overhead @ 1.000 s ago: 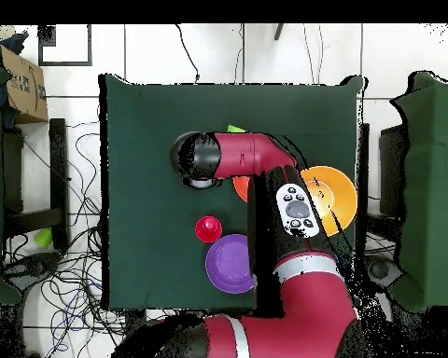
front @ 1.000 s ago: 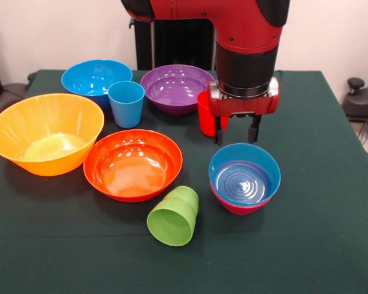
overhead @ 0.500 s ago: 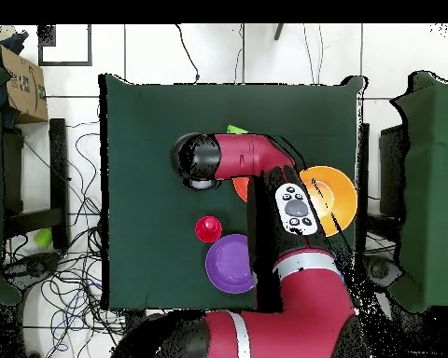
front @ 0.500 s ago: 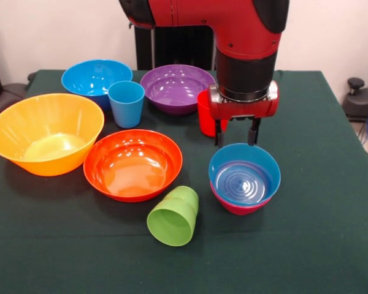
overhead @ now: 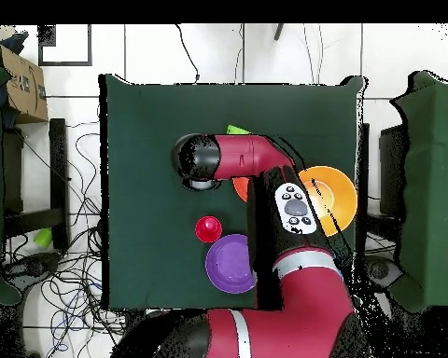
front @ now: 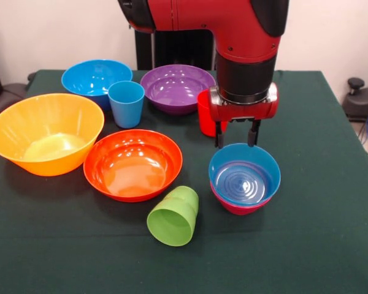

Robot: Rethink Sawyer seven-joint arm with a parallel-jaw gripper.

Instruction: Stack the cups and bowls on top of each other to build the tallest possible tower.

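Change: the arm has barely moved over the last second; the gripper (front: 237, 144) has crept slightly toward the small blue bowl's far rim, and no object has shifted.
Green cup (front: 173, 216): nearest the front edge, lying on its side with its mouth toward the camera; it would need righting or a sideways grasp before it can go on a stack.
Small blue bowl (front: 245, 175): right of the table's centre, nested inside the small magenta bowl (front: 236, 207), of which only a lower crescent shows; this is the only stacking done so far.
Red-orange bowl (front: 133, 163): near the centre, upright and empty.
Yellow-orange bowl (front: 45, 131): by the left edge, widest of all, so probably the best base.
Claw: two dark fingers (front: 219, 135) point down, spread apart and holding nothing, right above the far rim of the small blue bowl, perhaps to pinch that rim; contact cannot be told.
Red cup (front: 205, 114): just behind the claw, partly hidden by it.
Light blue cup (front: 126, 103): upright, just in front of the large blue bowl (front: 95, 78) at the far left corner.
Purple bowl (front: 176, 87): at the far edge, mid-table.
Overhead: the arm (overhead: 265, 196) covers most of the ware.
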